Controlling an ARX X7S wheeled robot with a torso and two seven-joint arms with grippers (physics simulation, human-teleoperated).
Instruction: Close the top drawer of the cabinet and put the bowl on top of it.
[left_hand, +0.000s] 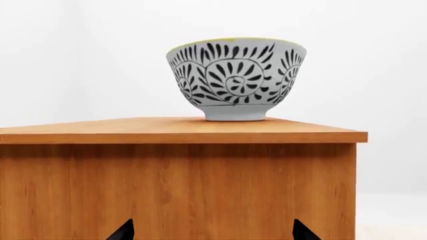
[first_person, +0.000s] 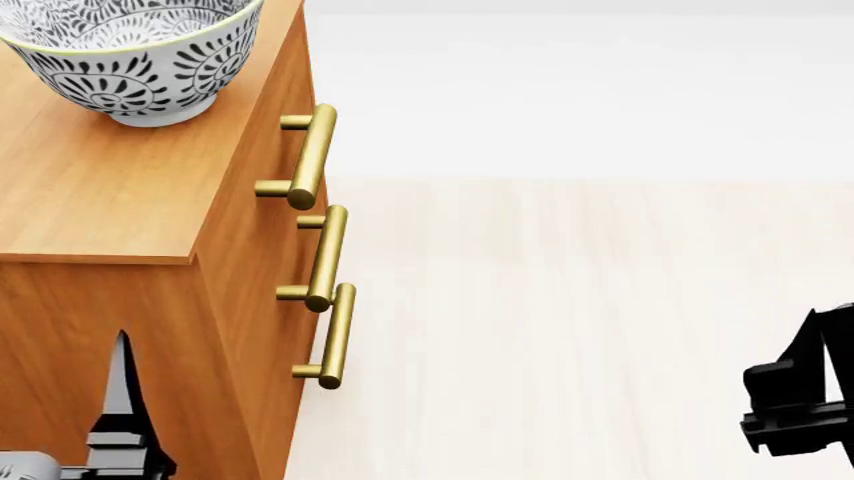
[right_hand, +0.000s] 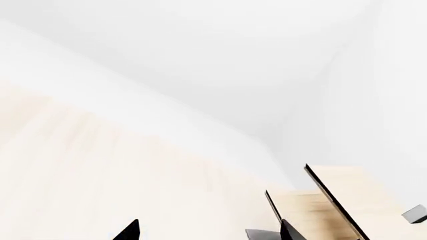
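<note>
Black fingertips of the left gripper (left_hand: 212, 231) frame the cabinet (left_hand: 180, 185) side, spread apart, empty. On its top stands the bowl (left_hand: 235, 79), upright; the top drawer (first_person: 311, 155) looks flush with the other 2. Right gripper (right_hand: 208, 231) – likewise open, empty. Risk: swinging the arm upward could clip the overhanging top, jolting the bowl.

White bowl (left_hand: 235, 80) patterned with dark blue-grey floral swirls, on an orange-brown wood-grain cabinet (left_hand: 180, 185).
Brass handles (first_person: 319, 245) are seen on the cabinet's front; beside the cabinet, pale beige floor (first_person: 574, 330) is shown.
</note>
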